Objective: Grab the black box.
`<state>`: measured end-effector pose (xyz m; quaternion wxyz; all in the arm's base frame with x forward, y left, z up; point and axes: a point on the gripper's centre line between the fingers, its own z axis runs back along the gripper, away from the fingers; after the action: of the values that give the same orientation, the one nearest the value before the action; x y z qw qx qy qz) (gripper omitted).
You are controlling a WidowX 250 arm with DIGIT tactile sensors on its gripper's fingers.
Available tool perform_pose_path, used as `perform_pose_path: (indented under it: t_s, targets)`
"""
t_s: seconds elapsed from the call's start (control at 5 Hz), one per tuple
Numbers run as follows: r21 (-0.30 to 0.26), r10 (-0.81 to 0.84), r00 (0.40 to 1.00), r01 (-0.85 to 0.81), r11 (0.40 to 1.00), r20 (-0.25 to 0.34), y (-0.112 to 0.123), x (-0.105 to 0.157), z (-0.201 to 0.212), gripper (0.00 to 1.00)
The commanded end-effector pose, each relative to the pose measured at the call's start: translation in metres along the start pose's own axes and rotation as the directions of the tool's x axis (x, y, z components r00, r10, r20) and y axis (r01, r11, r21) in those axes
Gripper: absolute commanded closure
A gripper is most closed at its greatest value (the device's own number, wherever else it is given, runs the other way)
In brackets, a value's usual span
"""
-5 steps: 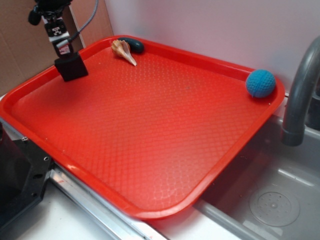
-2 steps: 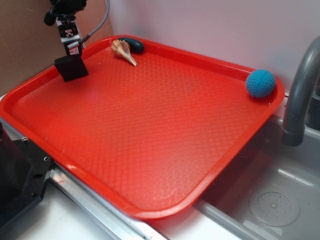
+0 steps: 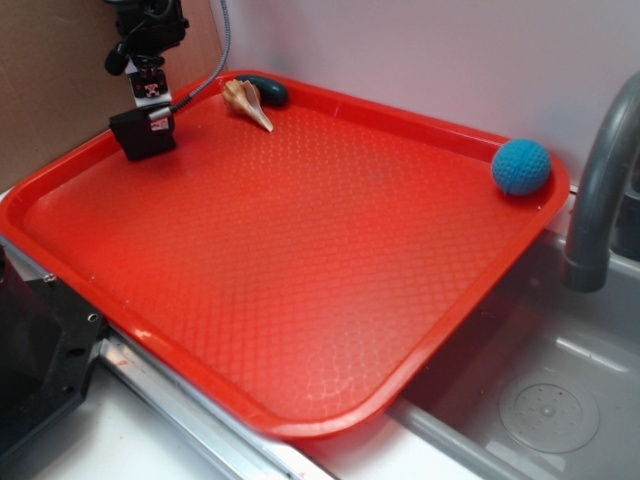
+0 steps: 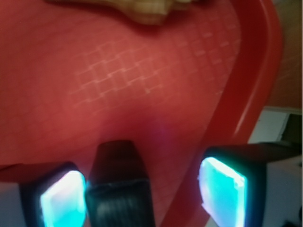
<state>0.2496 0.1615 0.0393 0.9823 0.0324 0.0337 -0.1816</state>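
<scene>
Clearly, a small matte black box (image 3: 146,135), blocky with flat faces and softened edges, is being shown on the red tray (image 3: 300,300) at its ten o'clock corner. Overhead, the end effector (image 3: 150,95) is being held directly above the box. Through the wrist view, the box (image 4: 120,187) is being seen between the spread, released fingers (image 4: 222,189), touching the left one and apart from the right.

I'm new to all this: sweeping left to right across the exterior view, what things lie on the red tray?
black box under the gripper → seashell → blue ball. The dark oval thing overlaps the seashell, so I leave it out.
</scene>
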Motion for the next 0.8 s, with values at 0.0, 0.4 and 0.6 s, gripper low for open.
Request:
perform_pose_path:
  t_s: [0.0, 0.4, 0.6]
  targets:
    - [0.034, 0.002, 1.0, -0.002, 0.999, -0.016, -0.016, 0.008, -0.022, 0.0]
    - [0.028, 0.009, 1.0, -0.008, 1.0, -0.02, -0.023, 0.004, -0.029, 1.0]
    - [0.028, -0.001, 1.0, 0.001, 1.0, -0.019, -0.025, 0.005, -0.029, 1.0]
